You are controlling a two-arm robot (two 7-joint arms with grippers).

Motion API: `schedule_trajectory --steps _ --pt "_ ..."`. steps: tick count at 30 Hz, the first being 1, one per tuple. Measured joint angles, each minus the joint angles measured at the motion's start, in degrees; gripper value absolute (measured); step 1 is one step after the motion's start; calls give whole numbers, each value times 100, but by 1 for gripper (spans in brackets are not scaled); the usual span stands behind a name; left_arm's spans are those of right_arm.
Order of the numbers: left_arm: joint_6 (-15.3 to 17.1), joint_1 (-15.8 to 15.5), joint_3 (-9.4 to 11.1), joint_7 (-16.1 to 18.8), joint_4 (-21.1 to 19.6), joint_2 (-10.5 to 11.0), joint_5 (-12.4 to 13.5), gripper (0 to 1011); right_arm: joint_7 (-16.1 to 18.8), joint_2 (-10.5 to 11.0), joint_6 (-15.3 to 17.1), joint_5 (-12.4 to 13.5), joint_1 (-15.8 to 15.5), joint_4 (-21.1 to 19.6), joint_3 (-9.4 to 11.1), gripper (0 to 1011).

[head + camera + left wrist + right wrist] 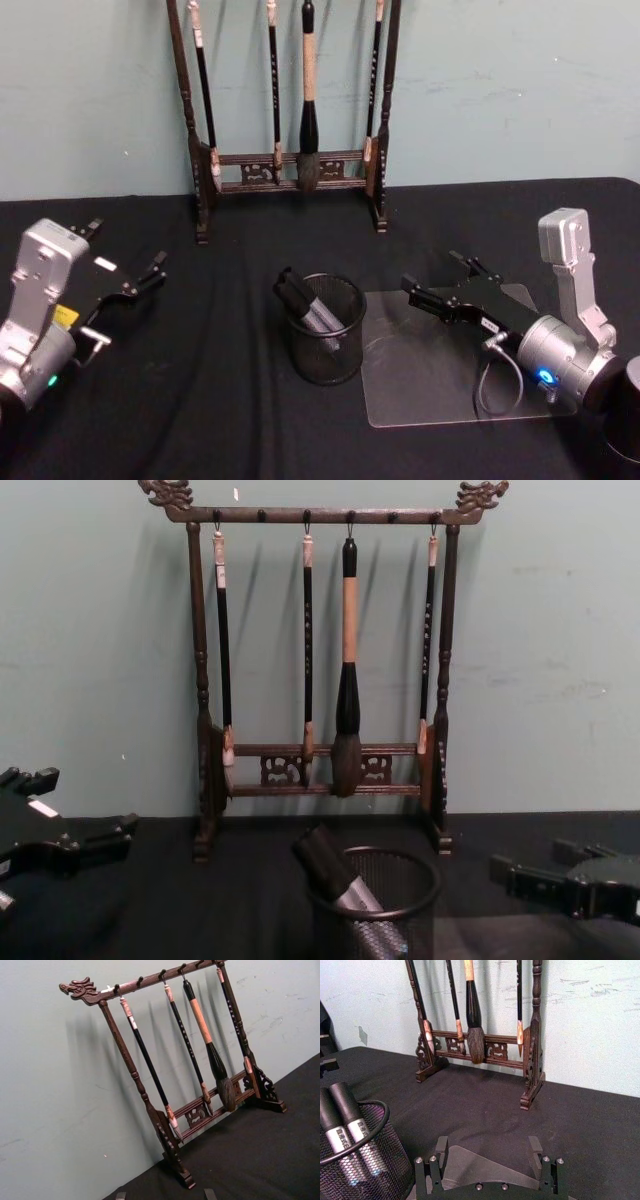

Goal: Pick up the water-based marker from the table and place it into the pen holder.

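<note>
two markers (312, 308) lean inside the pen holder (325, 350), just left of the released, empty right end effector (430, 290); left end effector (150, 275) released.

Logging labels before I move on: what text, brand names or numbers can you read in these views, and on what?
Nothing is legible.
Markers in the pen holder: dark print on the grey barrels, too blurred to read.
Left arm: yellow sticker and white tag, no readable text.
Hanging brushes: marks along a handle, too small to read.

Wire-mesh pen holder (327, 345), matt cloth (200, 400).
</note>
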Motion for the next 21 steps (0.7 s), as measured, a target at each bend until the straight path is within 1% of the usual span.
schedule_trajectory --steps 21 --pt "0 0 0 0 0 0 0 1009 4 0 -5 6 0 -3 0 1000"
